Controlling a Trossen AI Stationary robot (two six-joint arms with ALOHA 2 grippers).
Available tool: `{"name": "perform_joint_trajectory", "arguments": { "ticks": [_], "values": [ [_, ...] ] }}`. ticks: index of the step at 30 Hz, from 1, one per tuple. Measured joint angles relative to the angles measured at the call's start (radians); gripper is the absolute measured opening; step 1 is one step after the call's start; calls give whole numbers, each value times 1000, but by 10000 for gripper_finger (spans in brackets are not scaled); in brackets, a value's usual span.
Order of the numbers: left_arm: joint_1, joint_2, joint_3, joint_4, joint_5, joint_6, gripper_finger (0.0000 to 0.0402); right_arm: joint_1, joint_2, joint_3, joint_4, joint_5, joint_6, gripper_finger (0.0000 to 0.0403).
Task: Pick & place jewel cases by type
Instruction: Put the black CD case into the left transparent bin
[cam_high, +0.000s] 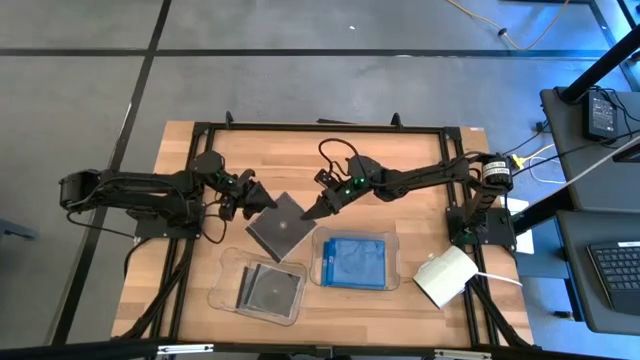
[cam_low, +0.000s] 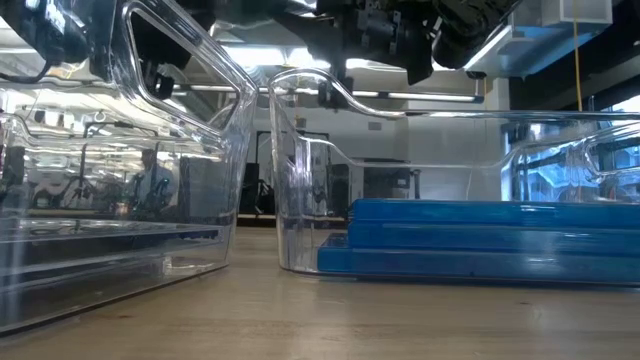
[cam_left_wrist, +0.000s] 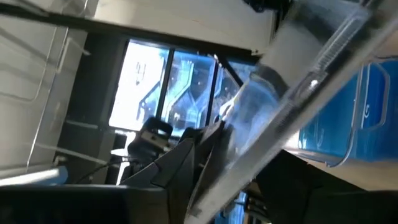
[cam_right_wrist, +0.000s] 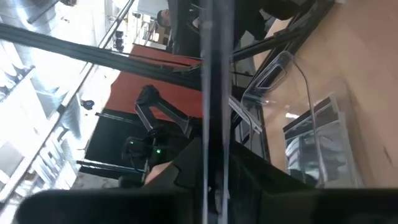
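While the right gripper pinches one corner, the dark jewel case (cam_high: 279, 225) sits diamond-wise

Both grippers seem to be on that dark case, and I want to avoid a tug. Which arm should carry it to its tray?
Probably right: the right gripper holds the dark case, though the tray with dark cases lies on the left side.

Dark case (cam_high: 279, 224): held up, tilted
Blue cases (cam_high: 355, 262): stacked flat — right tray
Dark cases (cam_high: 268, 288): left tray
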Motion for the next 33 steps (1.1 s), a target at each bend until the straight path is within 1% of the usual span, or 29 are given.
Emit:
{"name": "perform_joint_trajectory", "arguments": {
  "ticks": [3,4,8,12,18,24,27,30,33],
  "values": [
    [0,0,0,-10,-13,-7,166,0,0,0,-4,1,-44,41],
    [0,0,0,-16,-14,-9,168,0,0,0,-4,1,-47,39],
    [0,0,0,-23,-14,-10,171,0,0,0,-3,1,-67,39],
    [0,-1,0,-22,-29,-45,171,0,0,0,-6,1,-69,39],
    [0,-23,-1,22,-181,-60,171,0,0,0,-14,1,-72,42],
    [-1,-30,-1,23,-197,-59,171,0,0,1,-14,0,-89,41],
    [-2,-39,-1,22,-207,-26,171,0,0,1,-13,-4,-89,41],
    [-3,-62,-2,22,-266,-1,171,-1,0,1,-5,-5,-94,42],
    [-2,-72,-2,18,-357,-38,171,-1,0,1,-5,-5,-94,42]
  ]
}}
